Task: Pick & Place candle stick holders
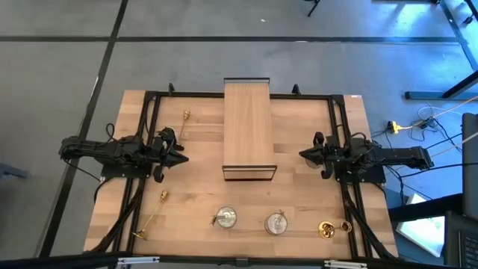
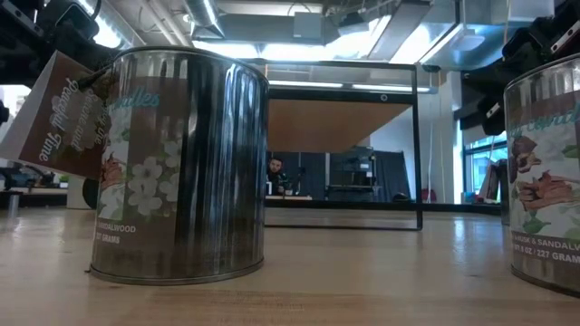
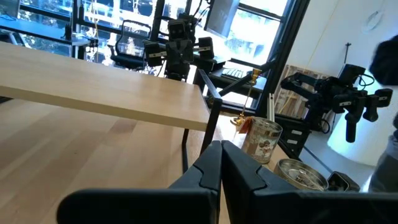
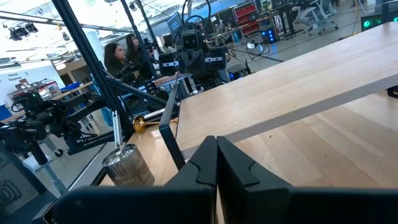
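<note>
Two slim gold candlesticks are on the table's left side, one toward the far edge [image 1: 183,123] and one lying near the front edge [image 1: 151,217]. Two squat silver tins [image 1: 224,218] [image 1: 277,223] stand on their bases near the front edge and loom large in the low view [image 2: 181,163] [image 2: 544,181]. A gold holder [image 1: 328,229] is at the near right. My left gripper [image 1: 179,153] [image 3: 221,165] is shut and empty, left of the wooden shelf. My right gripper [image 1: 305,155] [image 4: 216,158] is shut and empty, right of it.
A wooden shelf on a thin black frame [image 1: 246,134] stands in the table's middle between the two arms. A black rail frame [image 1: 149,97] runs around the table. People [image 4: 121,53] show in the room beyond the table.
</note>
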